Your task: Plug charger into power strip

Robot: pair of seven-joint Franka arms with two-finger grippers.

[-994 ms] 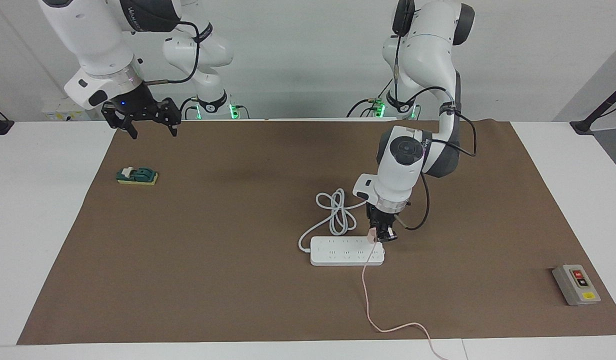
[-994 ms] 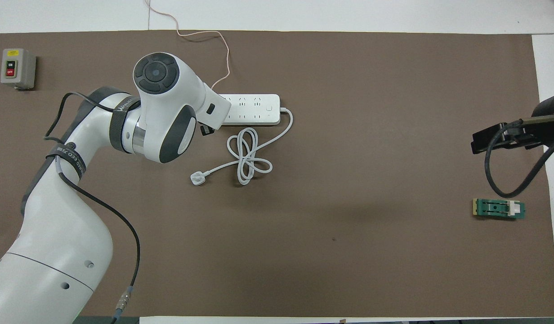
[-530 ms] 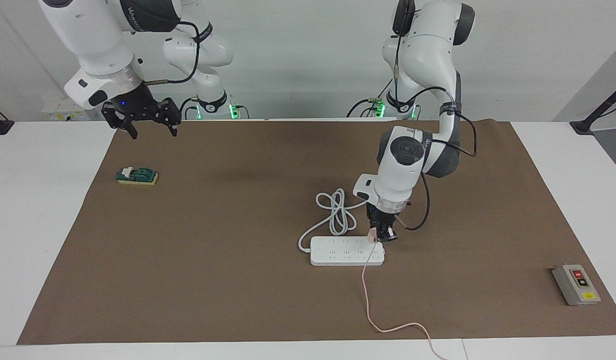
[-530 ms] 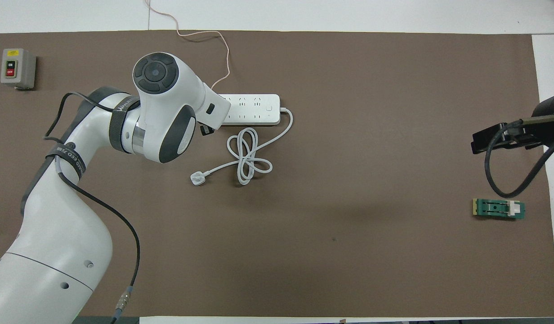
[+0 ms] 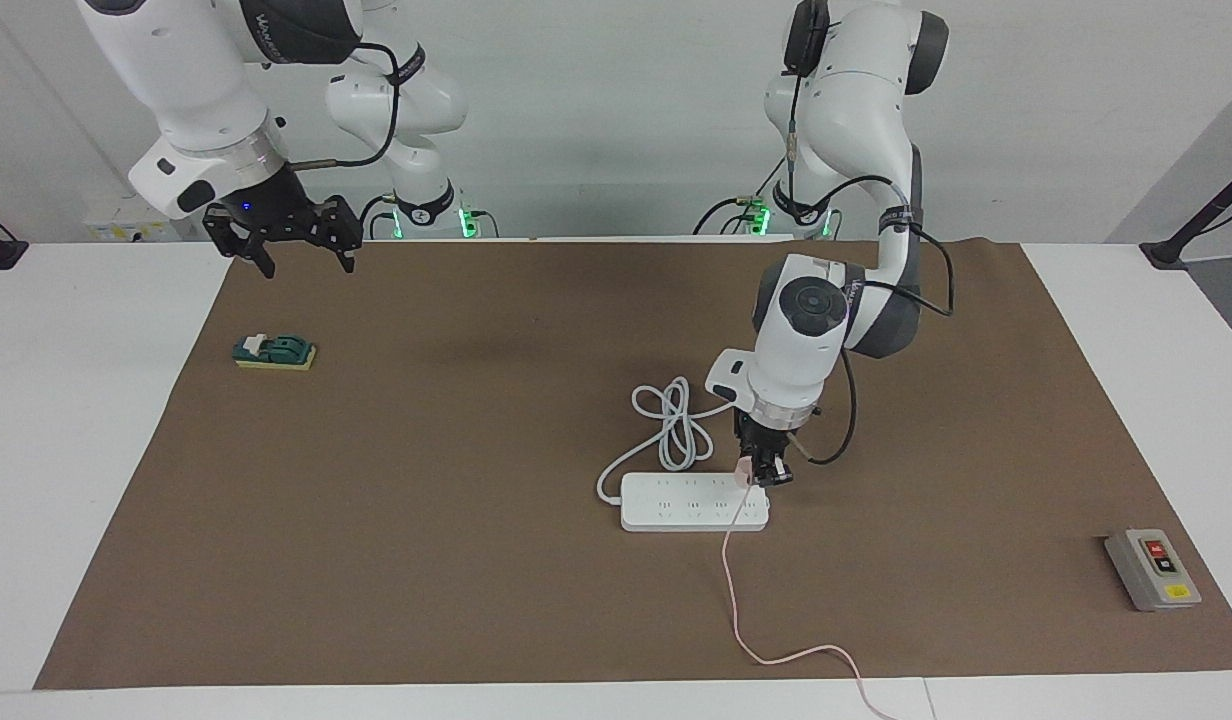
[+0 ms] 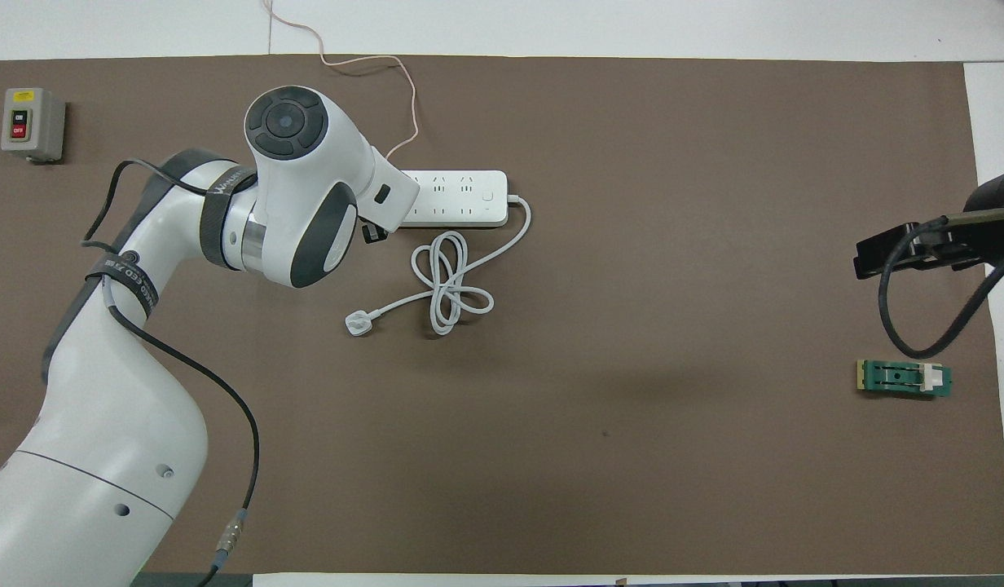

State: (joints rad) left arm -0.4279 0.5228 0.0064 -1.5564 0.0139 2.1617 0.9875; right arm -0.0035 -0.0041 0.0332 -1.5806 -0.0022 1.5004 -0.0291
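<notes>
Pale-pink cube charger (image 5: pixel 743 472) on flat white power strip (image 5: pixel 676 502).

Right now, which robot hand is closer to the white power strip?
Left. The left gripper is right at the power strip, holding the pink charger over its end. The right gripper waits above the table's right-arm end.
</notes>
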